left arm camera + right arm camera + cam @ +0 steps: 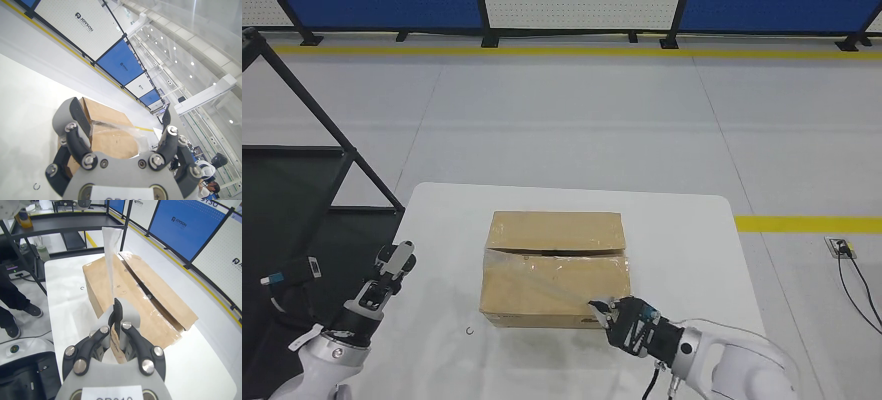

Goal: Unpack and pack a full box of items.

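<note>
A brown cardboard box (554, 268) lies on the white table (682, 250), its top flaps closed with a dark seam between them and clear tape partly peeled. At the box's near right corner my right gripper (608, 313) is shut on a strip of clear tape (110, 256) that stands up from its fingertips (116, 306). The box (143, 298) lies just beyond it. My left gripper (397, 258) hovers over the table's left edge, open and empty, with the box (111, 132) seen between its fingers (79, 115).
A small C-shaped ring (472, 331) lies on the table near the box's front left. A black shelf frame (302, 180) stands left of the table. A person's legs (13, 302) stand beside the table in the right wrist view.
</note>
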